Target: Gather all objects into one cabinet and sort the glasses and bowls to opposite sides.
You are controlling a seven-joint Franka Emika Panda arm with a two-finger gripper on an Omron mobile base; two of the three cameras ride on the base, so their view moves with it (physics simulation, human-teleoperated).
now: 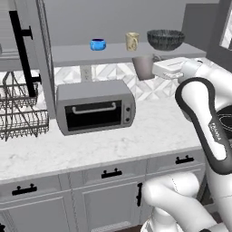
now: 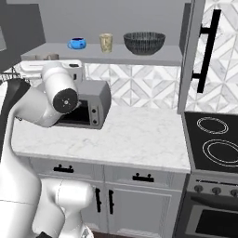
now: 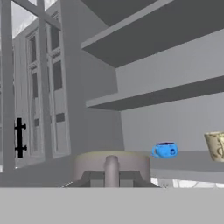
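On the cabinet shelf (image 1: 90, 53), left to right: blue mug (image 1: 98, 44), cream mug (image 1: 132, 41), dark grey bowl (image 1: 165, 39). Below the shelf edge, at 5 o'clock from the cream mug, my hand (image 1: 153, 68) is clamped on the grey-taupe mug (image 1: 144, 66), above the bench (image 1: 136, 131).

Blue mug (image 1: 98, 44), cream mug (image 1: 132, 41), grey bowl (image 1: 165, 40) upright on the shelf (image 1: 72, 52) — taupe mug (image 1: 144, 67) held below.
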